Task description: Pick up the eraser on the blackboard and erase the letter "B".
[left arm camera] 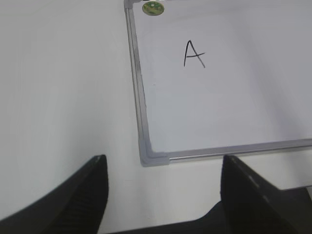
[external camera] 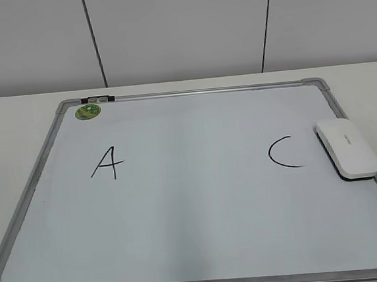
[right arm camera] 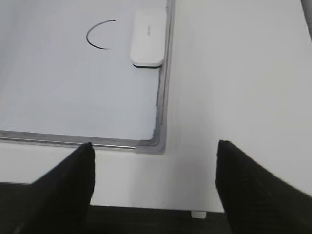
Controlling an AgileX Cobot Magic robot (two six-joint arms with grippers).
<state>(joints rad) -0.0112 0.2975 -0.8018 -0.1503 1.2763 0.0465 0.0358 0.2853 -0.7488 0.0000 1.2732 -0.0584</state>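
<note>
The blackboard [external camera: 180, 201] is a white board in a silver-grey frame, lying flat on the table. It carries a black "A" [external camera: 107, 162] on the left and a black "C" [external camera: 284, 152] on the right. No letter "B" shows between them; that stretch of board is blank. The eraser [external camera: 347, 147], white with a dark underside, lies on the board by its right edge, beside the "C"; it also shows in the right wrist view [right arm camera: 147, 37]. My left gripper [left arm camera: 163, 163] is open and empty, over the table near the board's front left corner. My right gripper [right arm camera: 153, 151] is open and empty near the front right corner.
A small round green magnet [external camera: 87, 111] sits at the board's far left corner, next to a black clip [external camera: 97, 98] on the frame. White table [external camera: 16, 130] surrounds the board. A grey panelled wall stands behind. The table's front edge shows in the right wrist view [right arm camera: 146, 207].
</note>
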